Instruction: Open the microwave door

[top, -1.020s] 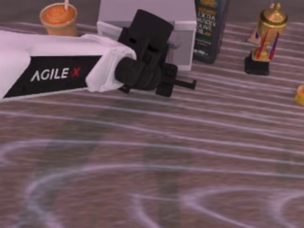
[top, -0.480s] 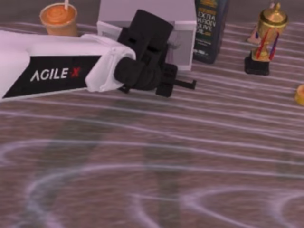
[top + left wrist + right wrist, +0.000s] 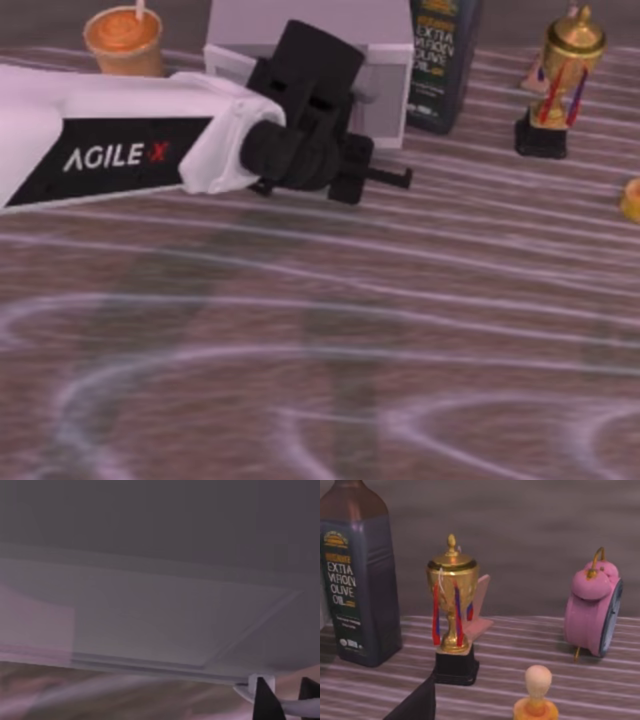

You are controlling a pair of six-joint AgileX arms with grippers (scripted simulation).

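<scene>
None of the opening looks done yet: the microwave (image 3: 250, 20) sits at the far middle of the surface (image 3: 320, 350), and the microwave door (image 3: 388, 95) still looks flush against its body. Up close in the left wrist view, the door fills the frame and its white handle (image 3: 261, 682) sits right at my left tool (image 3: 287, 705). I can't tell whether the tool is clamped on it or merely around it. By my reckoning the reach is made and the whole swing is left. Just beside the microwave stands the olive-oil bottle (image 3: 440, 60), then a trophy (image 3: 565, 80). My right arm idles out of the top view.
</scene>
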